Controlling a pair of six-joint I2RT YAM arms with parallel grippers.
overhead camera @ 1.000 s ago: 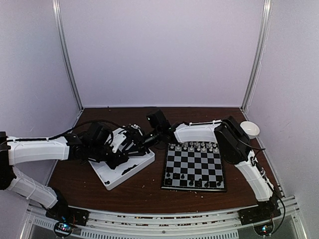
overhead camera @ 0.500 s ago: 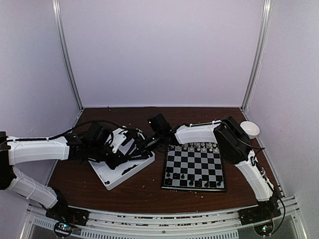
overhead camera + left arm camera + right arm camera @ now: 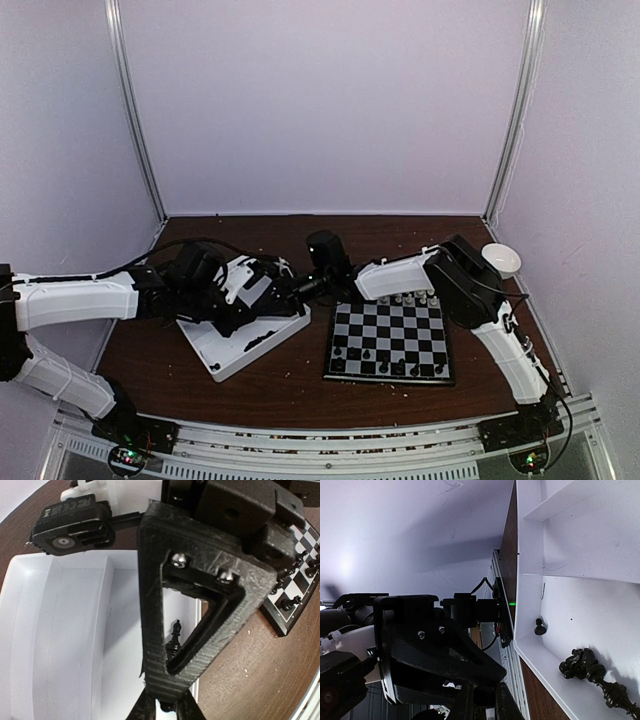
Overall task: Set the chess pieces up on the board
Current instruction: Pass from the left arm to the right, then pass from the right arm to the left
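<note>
A dark brown wooden table (image 3: 280, 390) is enclosed on three sides by plain pale walls (image 3: 320, 100). Metal posts (image 3: 135, 110) are set at the two far corners and a metal rail (image 3: 320, 440) is run along the near edge. Pale specks (image 3: 245, 670) are scattered on the wood. The board (image 3: 390, 332) is laid flat right of centre. A white tray (image 3: 228, 352) is set at an angle to its left, near it but apart. A white bowl (image 3: 500, 260) is placed at the far right, by the wall.

Black pieces (image 3: 385, 367) are stood along the board's near rows, and white pieces (image 3: 400, 297) along its far edge. More black ones are left in the tray: a bishop (image 3: 175, 631) is seen on its white floor, and a small heap (image 3: 582, 667) is shown with one loose piece (image 3: 539, 626) near it.

Both arms are stretched over the tray. The left gripper (image 3: 162, 706) is held low over the tray floor with its fingertips drawn near together. Whether they are fully closed or pinching something cannot be told. The right gripper (image 3: 482, 700) is pointed toward the left one. Its fingers are cropped at the picture's edge, so their state cannot be told.
</note>
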